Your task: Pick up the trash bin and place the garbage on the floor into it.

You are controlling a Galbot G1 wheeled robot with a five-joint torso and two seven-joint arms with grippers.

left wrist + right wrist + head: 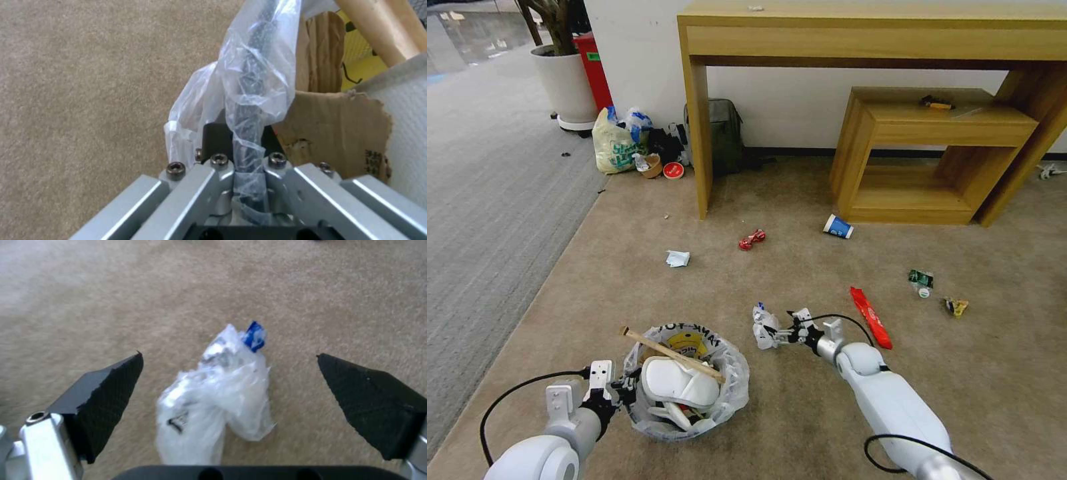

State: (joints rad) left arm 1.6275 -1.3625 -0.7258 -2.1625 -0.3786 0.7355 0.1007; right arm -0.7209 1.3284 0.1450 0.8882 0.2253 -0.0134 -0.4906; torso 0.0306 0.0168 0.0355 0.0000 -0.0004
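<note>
From the head camera I see my left tool [627, 389] clamped on the left rim of the trash bin [730, 390], which sits on the beige floor [800, 413] directly ahead of that tool. Inside the bin lie a white slipper [677, 382], a wooden stick [670, 353] slanting across the top, and the yellow-printed liner bag [690, 339]. My right tool [784, 331] is low over the carpet with a crumpled clear plastic wrapper [765, 327] just beyond its tips. Farther out past that tool lie a red wrapper [870, 317], a blue cup [838, 227], a small red scrap [752, 239], a white crumpled paper [678, 258] and a crushed green bottle [921, 279].

On the left wrist camera the tool's fingers [213, 180] are closed narrow on the bin's black rim [253, 83], with the liner pinched between them. A torn cardboard piece [333, 133] stands just inside the rim, with the stick [382, 30] beyond it.

On the right wrist camera the two black fingertips [111, 390] are spread wide, and the plastic wrapper [218, 400], with a blue patch at its far end, lies on the carpet between them, touching neither.
</note>
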